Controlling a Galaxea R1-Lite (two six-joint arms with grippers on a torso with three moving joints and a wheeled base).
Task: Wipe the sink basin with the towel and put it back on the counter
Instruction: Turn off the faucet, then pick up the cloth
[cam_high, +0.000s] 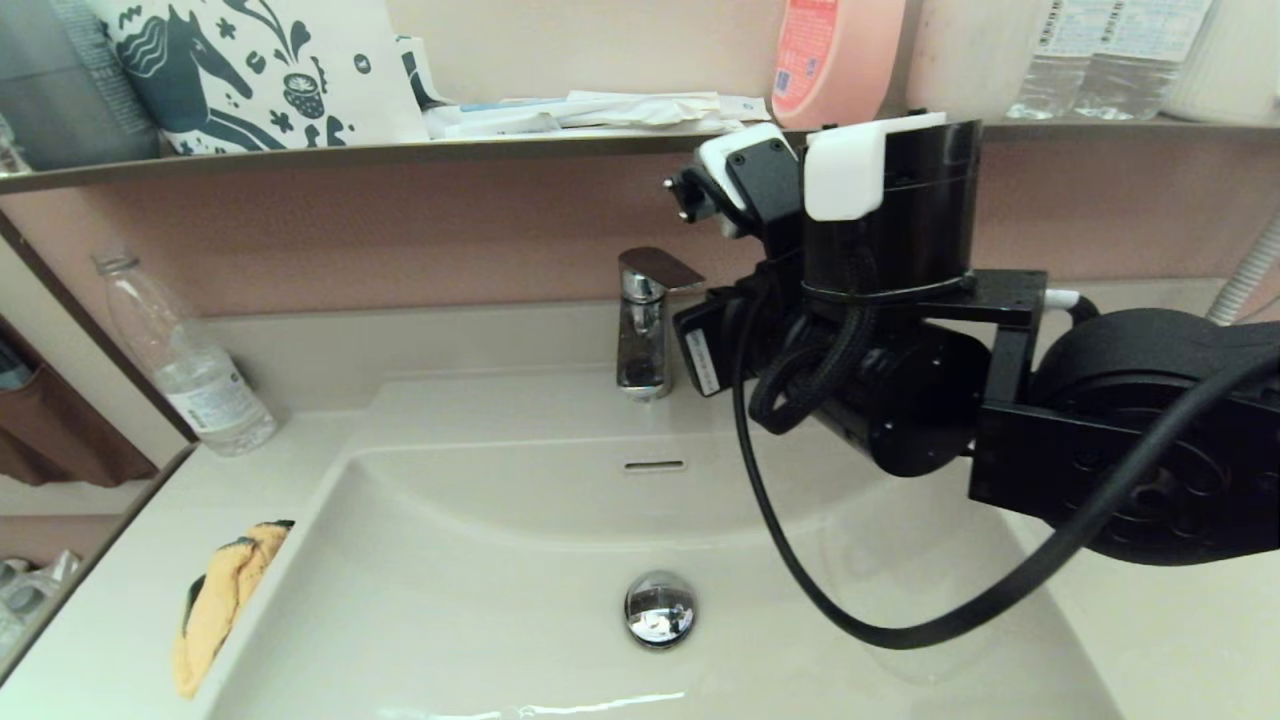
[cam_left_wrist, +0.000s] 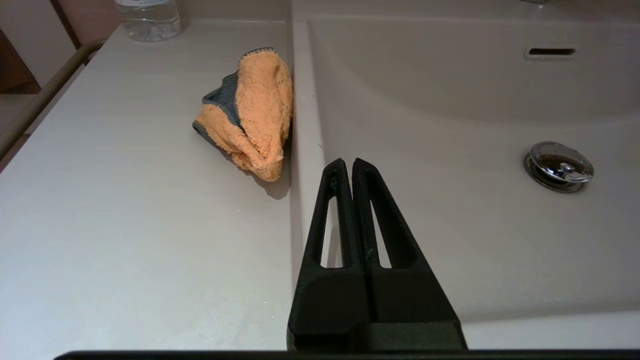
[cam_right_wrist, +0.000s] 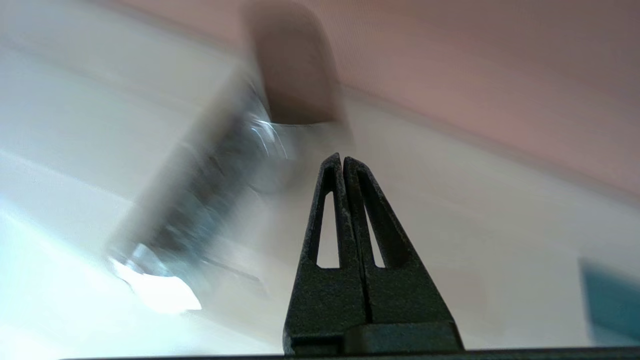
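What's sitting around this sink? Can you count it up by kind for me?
Clear plastic bottles: 3 (one on the counter, two on the shelf)
Pink bottle: 1
Orange towel: 1
Chrome faucet: 1
Drain stopper: 1
Patterned bag: 1
Total: 8

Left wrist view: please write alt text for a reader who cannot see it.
The left claw, shut and empty, hovers above the sink basin rim. The orange towel lies crumpled on the counter against that rim, with a chrome drain stopper in the basin.
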